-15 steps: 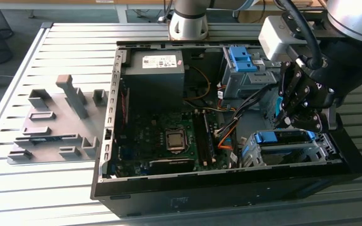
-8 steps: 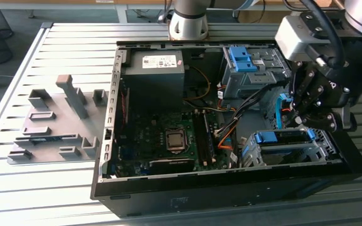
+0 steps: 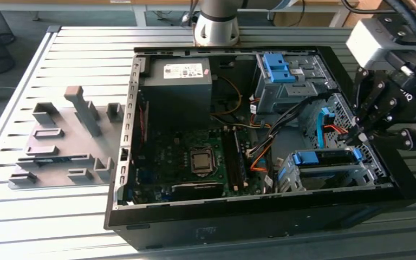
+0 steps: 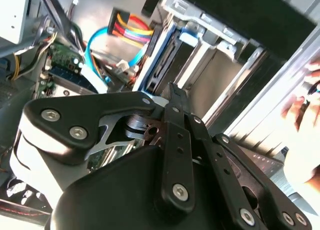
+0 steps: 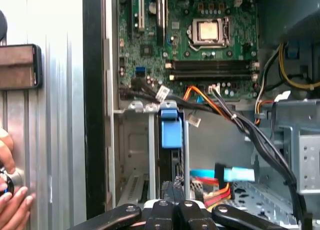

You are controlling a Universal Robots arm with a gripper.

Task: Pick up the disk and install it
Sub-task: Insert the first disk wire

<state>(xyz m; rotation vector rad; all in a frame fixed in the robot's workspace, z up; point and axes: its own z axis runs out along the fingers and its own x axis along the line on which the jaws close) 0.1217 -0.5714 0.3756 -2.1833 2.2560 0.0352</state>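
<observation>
The end effector (image 3: 357, 138) hangs at the open case's edge on the exterior view's right, hemmed by the grey drive bay (image 3: 331, 170) below and a cable bundle (image 3: 284, 119) beside it. Open room lies above the motherboard (image 3: 193, 162).

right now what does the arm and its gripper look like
The arm has a silver-grey round joint with a dark band. A pale grey box sits at its wrist, with black cables running over it. The gripper is matte black, built of flat linkage bars joined by silver screws, with white markings on its body.
</observation>
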